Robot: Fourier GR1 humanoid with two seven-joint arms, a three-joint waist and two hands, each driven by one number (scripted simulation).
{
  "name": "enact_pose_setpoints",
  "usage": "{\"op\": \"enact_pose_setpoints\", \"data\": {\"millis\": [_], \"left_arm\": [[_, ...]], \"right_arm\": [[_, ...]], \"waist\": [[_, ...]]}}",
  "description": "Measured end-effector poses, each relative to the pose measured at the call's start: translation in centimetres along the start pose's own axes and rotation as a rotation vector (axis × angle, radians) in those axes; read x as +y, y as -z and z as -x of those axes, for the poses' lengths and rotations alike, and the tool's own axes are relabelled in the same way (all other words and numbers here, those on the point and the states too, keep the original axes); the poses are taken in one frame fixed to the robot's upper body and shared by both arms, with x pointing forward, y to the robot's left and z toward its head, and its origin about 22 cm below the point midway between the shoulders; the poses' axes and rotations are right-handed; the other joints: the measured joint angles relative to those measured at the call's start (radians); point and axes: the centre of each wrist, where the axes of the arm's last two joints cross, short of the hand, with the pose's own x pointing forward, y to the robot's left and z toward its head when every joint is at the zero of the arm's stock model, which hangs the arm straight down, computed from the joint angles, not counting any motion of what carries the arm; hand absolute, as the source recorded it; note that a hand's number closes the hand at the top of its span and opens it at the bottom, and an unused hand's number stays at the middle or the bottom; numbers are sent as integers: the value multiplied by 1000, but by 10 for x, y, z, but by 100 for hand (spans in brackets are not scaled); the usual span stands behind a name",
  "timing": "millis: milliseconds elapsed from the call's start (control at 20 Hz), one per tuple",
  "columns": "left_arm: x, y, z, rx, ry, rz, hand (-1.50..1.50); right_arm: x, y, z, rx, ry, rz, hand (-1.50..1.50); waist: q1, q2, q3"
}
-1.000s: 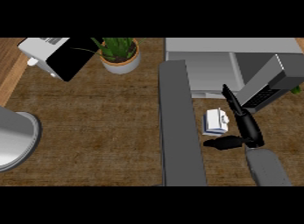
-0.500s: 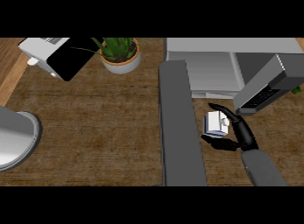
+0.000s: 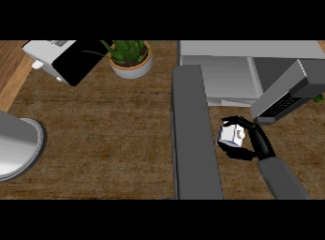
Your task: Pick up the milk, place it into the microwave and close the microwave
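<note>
The milk (image 3: 230,134) is a small white carton with a bluish shaded side, seen from above and held just in front of the open microwave (image 3: 224,75), beside its swung-out door (image 3: 294,93). The right hand (image 3: 251,143) is clamped on it, black fingers curled over the top and the thumb under the near side, so much of the carton is covered and any label is too small to read. A long grey shape (image 3: 195,136) runs up the middle; the other hand cannot be made out. One carton, one microwave, one potted plant (image 3: 129,57), one toaster (image 3: 62,59) and one large grey rounded object (image 3: 9,145) cut off at the left edge show.
</note>
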Motion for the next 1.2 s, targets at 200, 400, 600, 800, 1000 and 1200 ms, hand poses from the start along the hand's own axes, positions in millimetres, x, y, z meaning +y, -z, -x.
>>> {"op": "enact_pose_setpoints", "data": {"millis": [200, 400, 600, 800, 1000, 1200], "left_arm": [[1, -1, -3, -3, -4, 10, -150], [3, -1, 0, -2, -11, 11, -150], [8, -3, -1, 2, -17, 11, -150], [11, -5, 0, 1, -23, 13, -150], [14, -5, -2, 6, -28, 9, -150], [17, -3, 0, 5, -31, -1, -150]], "right_arm": [[-4, 1, 4, 6, -34, -7, 150], [-1, 6, 3, -7, -55, -4, 150], [-12, -1, 9, 8, -51, 50, 150], [-18, 1, 10, 14, -33, 96, 150], [-13, 3, 8, -15, -4, 95, 150], [-8, 15, 2, -67, 54, 61, 150]], "waist": [[10, 2, 0], [11, 2, 0], [10, 2, 2], [13, 5, 2], [8, 5, 1], [-3, 4, 1]]}}
